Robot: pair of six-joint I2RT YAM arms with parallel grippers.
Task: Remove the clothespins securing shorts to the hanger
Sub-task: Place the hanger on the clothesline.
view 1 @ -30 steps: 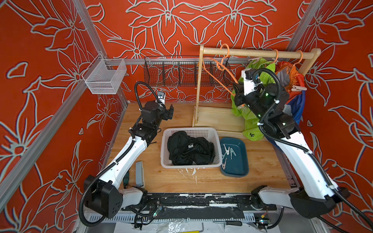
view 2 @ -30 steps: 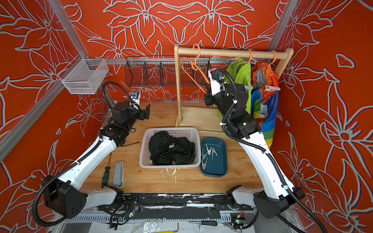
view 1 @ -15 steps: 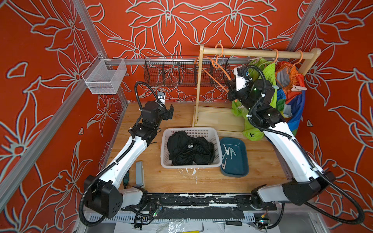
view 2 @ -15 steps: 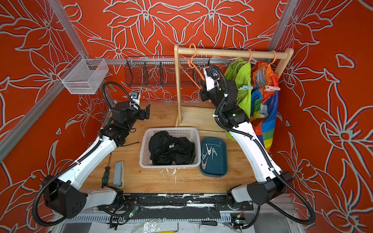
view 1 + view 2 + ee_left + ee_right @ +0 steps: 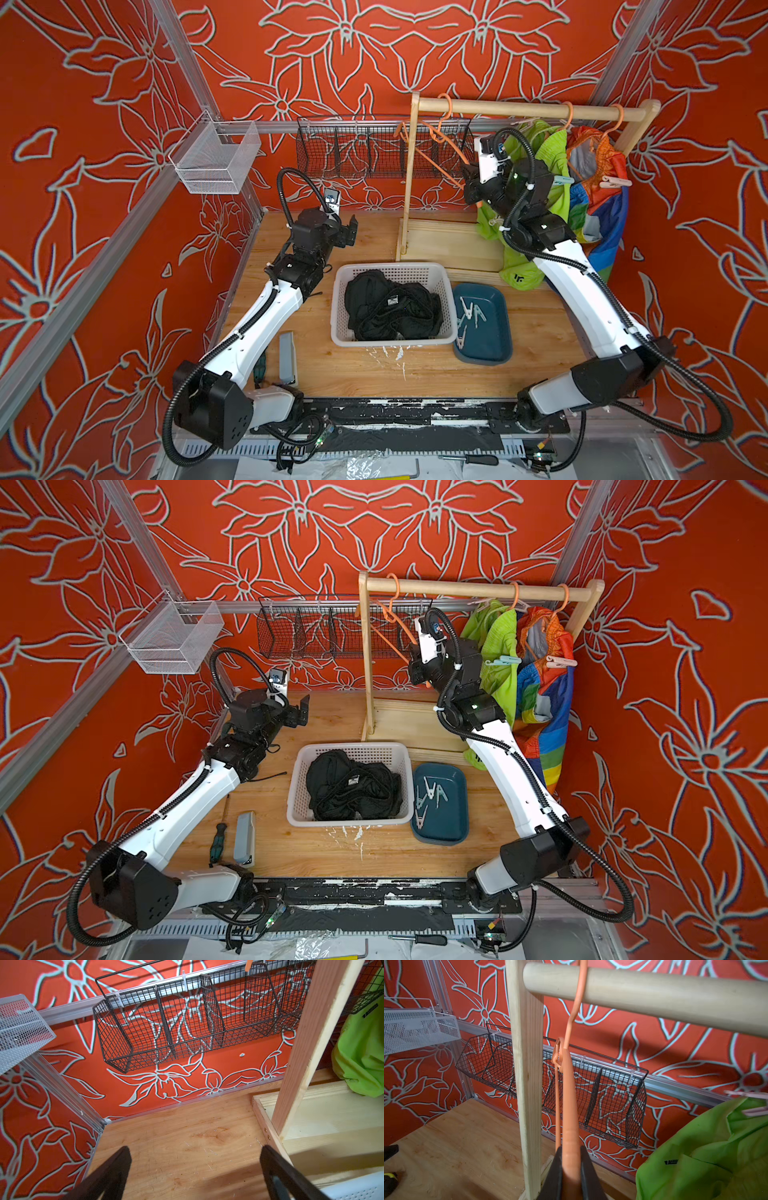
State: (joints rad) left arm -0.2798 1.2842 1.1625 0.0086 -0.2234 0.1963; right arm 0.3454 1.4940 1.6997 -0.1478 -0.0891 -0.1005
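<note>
Now | right fingers [image 5: 552,1176] clamped on orange hanger [image 5: 570,1105] | left fingers [image 5: 112,1167] wide, empty | pink clothespin [image 5: 749,1094] cut off

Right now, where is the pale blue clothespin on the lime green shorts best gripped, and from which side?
Pinch the pale blue clothespin across its two free tail legs, coming from the front. It lies roughly level on the lime green shorts, hung from the wooden rail, with the back wall behind. Which end bites is too small to tell.
</note>
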